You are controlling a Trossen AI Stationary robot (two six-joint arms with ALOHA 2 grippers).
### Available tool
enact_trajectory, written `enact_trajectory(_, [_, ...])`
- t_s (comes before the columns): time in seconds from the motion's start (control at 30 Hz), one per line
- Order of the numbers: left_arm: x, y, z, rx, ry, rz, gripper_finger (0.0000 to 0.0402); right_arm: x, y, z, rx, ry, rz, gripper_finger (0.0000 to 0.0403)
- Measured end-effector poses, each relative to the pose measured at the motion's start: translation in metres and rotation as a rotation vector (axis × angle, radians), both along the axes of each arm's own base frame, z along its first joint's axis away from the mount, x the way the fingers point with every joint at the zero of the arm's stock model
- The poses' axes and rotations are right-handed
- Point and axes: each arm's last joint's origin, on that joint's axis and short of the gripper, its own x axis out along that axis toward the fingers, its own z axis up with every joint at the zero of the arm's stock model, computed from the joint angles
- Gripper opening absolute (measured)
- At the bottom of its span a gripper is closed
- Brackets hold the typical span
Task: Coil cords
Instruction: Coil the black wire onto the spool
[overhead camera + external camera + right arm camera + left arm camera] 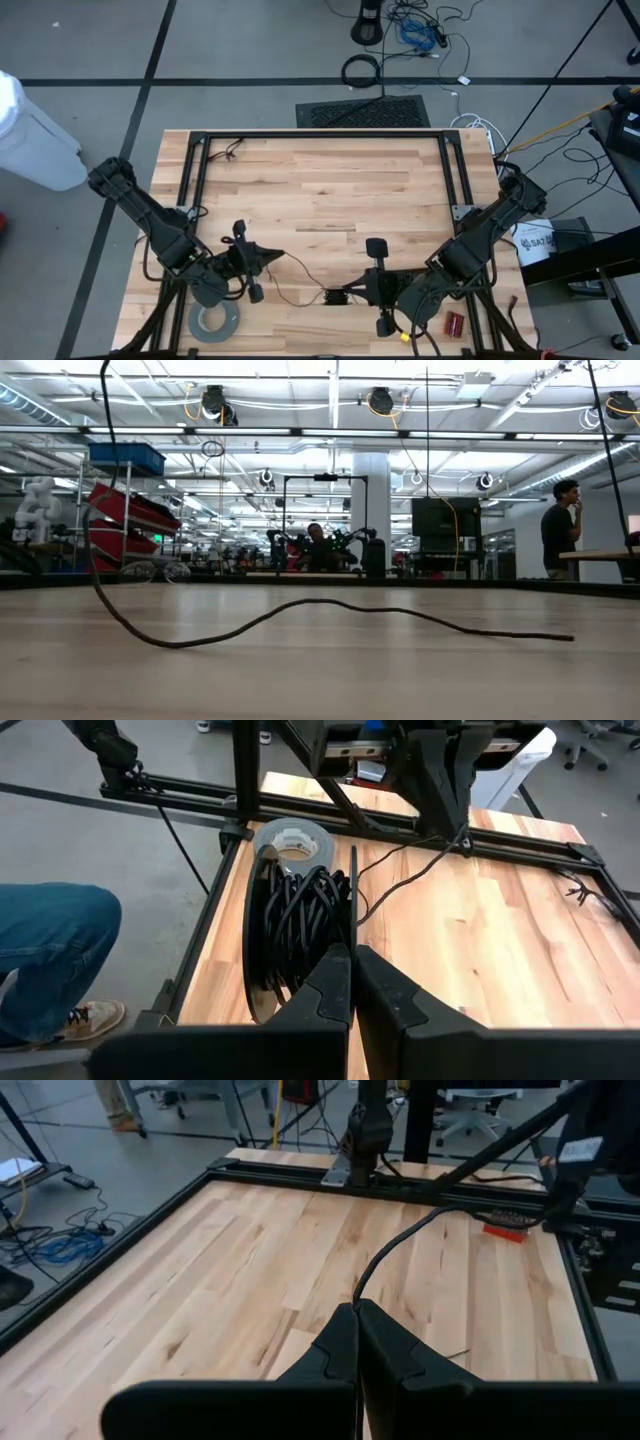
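The thin dark cord (pixel 305 280) runs along the lower middle of the high view across the pale wooden counter (pixel 320 190), from the left pincer (pixel 278 256) toward the right pincer (pixel 352 296). In the right wrist view its coiled black bundle (pixel 300 925) sits just ahead of the fingers. Both pincers are pinched narrow; the left one appears to nip the wire partway along, and the right one seems to hold the bundle's edge. The wire looks light, limp and springy, likely to slip or unwind. Best gripped near the coil, keeping slack short.
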Motion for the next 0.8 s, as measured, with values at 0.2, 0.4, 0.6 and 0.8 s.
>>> enact_trajectory(0.2, [-0.003,0.003,0.01,-0.045,-0.057,0.006,0.0001,0.0,0.0,-0.001,-0.006,0.008,0.0,0.0])
enact_trajectory(0.4, [-0.003,0.001,0.019,-0.104,-0.122,0.003,0.0001,0.002,-0.006,-0.007,-0.04,0.035,-0.081,0.0])
enact_trajectory(0.6, [-0.002,0.0,0.023,-0.137,-0.163,0.001,0.0001,0.017,-0.014,-0.018,-0.08,0.047,-0.164,0.0])
enact_trajectory(0.8, [0.001,-0.002,0.034,-0.154,-0.242,-0.016,0.0001,0.035,-0.026,-0.03,-0.13,0.055,-0.258,0.0])
